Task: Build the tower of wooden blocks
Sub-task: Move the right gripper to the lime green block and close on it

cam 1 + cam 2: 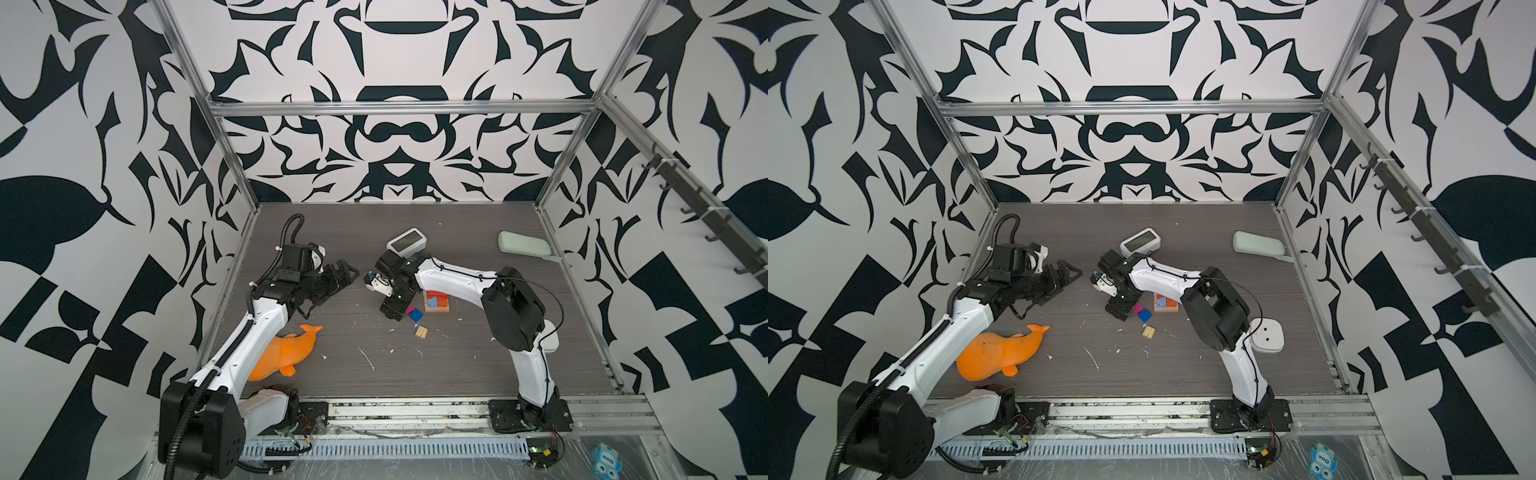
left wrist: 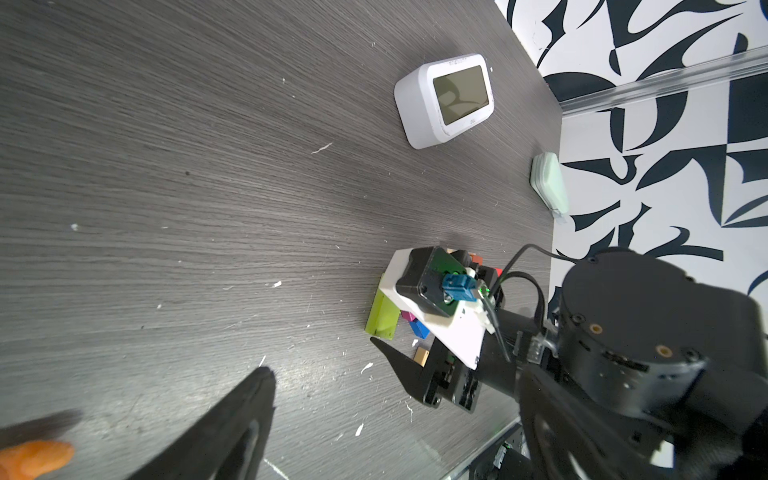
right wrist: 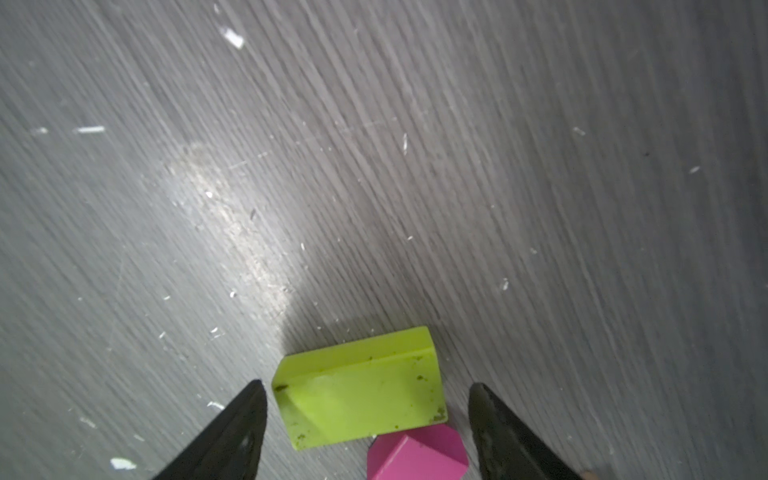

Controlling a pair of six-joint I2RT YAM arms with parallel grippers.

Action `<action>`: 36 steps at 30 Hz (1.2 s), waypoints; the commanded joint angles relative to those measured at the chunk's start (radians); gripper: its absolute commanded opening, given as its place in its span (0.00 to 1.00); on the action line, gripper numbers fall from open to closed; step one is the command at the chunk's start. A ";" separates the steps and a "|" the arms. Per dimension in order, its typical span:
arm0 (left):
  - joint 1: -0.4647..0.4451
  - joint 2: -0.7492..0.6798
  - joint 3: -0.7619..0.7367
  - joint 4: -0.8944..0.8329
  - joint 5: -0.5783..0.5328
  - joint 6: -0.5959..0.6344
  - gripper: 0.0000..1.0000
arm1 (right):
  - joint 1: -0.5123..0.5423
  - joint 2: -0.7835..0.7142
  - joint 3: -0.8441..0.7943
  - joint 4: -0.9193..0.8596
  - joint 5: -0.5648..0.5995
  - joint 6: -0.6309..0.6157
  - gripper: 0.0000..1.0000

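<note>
Lime green paint, scuffed and flecked with dark specks, covers the short wooden bar [image 3: 357, 386] lying flat on the grey wood-grain table [image 3: 498, 166] between the jaws of my right gripper [image 3: 365, 388]. The jaws stand apart, a gap at each end of the bar, nothing held. To take it well I should, I judge, square my wrist to its slightly skewed ends and close evenly, since a magenta cube [image 3: 417, 455] touches one corner and could get pinched or shoved. The painted faces look smooth and hard-edged, so a crooked grip may slip. The part-built tower [image 1: 436, 302] — tan base, red, orange and light blue above — stands just beside, half under my forearm. My left gripper [image 1: 347, 275] hangs spread and empty, well apart.
</note>
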 commanded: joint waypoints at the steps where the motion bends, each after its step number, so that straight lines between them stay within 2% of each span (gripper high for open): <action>1: 0.003 0.005 -0.012 -0.011 0.014 0.012 0.94 | 0.006 -0.024 -0.015 0.006 -0.002 -0.014 0.79; 26: 0.004 0.009 -0.013 -0.005 0.008 0.014 0.94 | 0.018 0.007 -0.035 0.021 0.011 0.013 0.70; 36: 0.003 0.008 -0.012 -0.004 0.009 0.014 0.94 | 0.028 0.005 -0.059 0.047 0.017 0.034 0.71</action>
